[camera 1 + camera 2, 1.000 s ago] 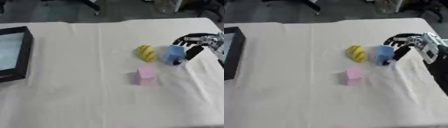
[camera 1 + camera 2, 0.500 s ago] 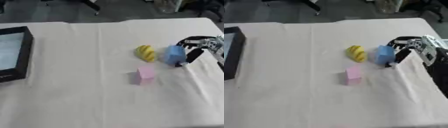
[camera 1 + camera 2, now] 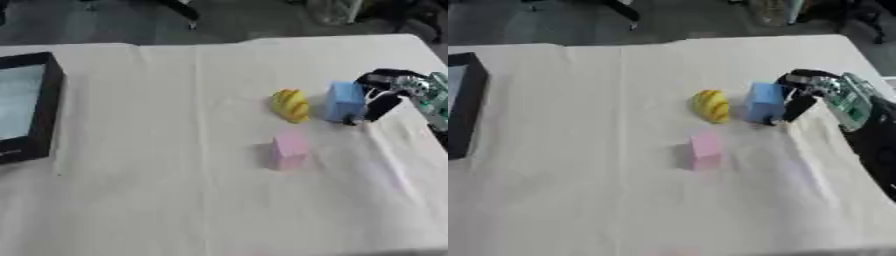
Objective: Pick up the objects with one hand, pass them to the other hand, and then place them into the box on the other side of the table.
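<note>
A black box with a pale inside sits at the table's 9 o'clock edge, cut off by the frame. The table wears a cream cloth. Near the centre, slightly toward 4 o'clock, a pink block stands on its own. Just up from it, toward 1 o'clock, lies a yellow ridged thing, like a small bunch of bananas. Just beside that, at 3 o'clock of it, stands a blue block, upright. The right hand comes in from the 3 o'clock edge and is at the blue block: its dark fingers curl round the block's far side, with one fingertip down at the block's lower right corner. The left hand shows in neither view.
</note>
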Robot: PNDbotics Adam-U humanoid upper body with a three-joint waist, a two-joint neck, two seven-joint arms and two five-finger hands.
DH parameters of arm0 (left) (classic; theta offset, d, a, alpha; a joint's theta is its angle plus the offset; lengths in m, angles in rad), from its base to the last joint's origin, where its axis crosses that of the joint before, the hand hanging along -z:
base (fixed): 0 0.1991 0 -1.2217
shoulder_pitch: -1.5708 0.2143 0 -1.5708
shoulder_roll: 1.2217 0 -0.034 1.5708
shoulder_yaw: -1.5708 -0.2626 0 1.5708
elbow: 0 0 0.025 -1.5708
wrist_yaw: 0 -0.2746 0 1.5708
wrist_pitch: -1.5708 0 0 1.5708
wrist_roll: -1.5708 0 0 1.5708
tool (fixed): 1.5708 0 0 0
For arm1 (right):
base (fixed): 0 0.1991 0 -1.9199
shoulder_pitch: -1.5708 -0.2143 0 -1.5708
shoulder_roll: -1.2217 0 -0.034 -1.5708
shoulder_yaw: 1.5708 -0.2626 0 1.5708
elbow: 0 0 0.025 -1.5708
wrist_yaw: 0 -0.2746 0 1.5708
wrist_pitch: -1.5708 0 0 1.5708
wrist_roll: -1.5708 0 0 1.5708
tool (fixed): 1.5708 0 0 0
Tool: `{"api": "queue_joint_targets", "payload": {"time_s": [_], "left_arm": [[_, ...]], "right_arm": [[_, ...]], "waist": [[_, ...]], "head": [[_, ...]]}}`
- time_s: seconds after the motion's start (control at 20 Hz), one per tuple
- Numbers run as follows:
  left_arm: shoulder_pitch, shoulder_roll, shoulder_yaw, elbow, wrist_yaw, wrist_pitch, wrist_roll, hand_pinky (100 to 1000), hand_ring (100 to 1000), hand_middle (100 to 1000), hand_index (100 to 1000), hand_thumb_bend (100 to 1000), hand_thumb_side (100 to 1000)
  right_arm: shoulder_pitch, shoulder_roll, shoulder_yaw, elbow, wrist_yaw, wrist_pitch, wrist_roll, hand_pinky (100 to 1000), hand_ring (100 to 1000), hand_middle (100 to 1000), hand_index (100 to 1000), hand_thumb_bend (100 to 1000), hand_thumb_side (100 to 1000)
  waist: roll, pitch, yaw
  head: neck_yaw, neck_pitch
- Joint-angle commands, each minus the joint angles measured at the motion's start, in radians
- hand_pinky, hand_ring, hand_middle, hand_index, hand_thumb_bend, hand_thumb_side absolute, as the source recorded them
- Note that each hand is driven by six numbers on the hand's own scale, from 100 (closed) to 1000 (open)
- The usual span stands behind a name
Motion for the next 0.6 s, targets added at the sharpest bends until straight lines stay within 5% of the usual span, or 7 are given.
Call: {"api": "queue_joint_targets", "payload": {"time_s": [0.05,0.6], "left_arm": [[-0.008,0.026,0.013,-0.014,0.002,-0.002,0.003,842,845,864,875,630,621],[-0.007,0.031,0.014,-0.016,0.001,-0.002,0.003,843,842,859,870,626,620]], "right_arm": [[-0.012,-0.038,0.004,-0.031,-0.055,0.025,-0.021,821,753,590,514,430,112],[0.001,-0.068,-0.011,-0.128,-0.135,0.090,-0.072,805,725,570,484,414,100]], "waist": [[0.004,0.001,0.000],[0.002,-0.003,-0.004]], "head": [[0.001,0.000],[0.011,-0.004]]}}
